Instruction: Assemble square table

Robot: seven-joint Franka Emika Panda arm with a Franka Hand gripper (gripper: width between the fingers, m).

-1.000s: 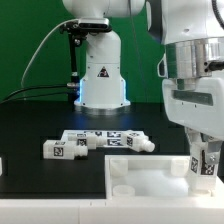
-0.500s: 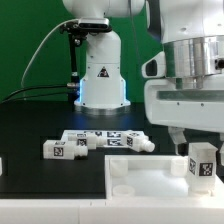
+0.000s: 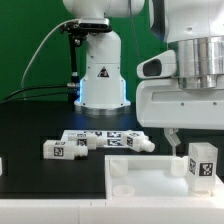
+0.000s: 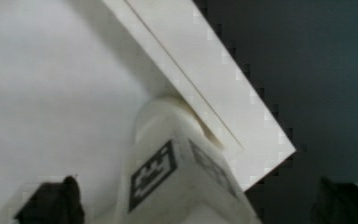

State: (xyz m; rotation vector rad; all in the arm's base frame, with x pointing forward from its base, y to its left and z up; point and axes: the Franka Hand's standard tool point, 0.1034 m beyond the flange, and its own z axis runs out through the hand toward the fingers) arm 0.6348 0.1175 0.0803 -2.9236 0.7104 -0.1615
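Note:
The white square table top [image 3: 150,180] lies at the front on the exterior view's right. One white leg [image 3: 203,163] with a black-and-white tag stands upright on its right corner. My gripper [image 3: 197,140] hangs just above that leg, jaws spread wide and holding nothing. In the wrist view the leg [image 4: 176,165] stands between my two dark fingertips [image 4: 55,200], apart from both, beside the top's edge [image 4: 211,80]. Three more tagged legs [image 3: 62,148] [image 3: 95,136] [image 3: 130,141] lie loose on the black table behind the top.
The big white robot base [image 3: 100,75] with a triangle mark stands at the back centre, with cables running off to the exterior view's left. A green wall is behind it.
My gripper has opened its jaws and let go of the leg. The leg stays upright on the top's corner.

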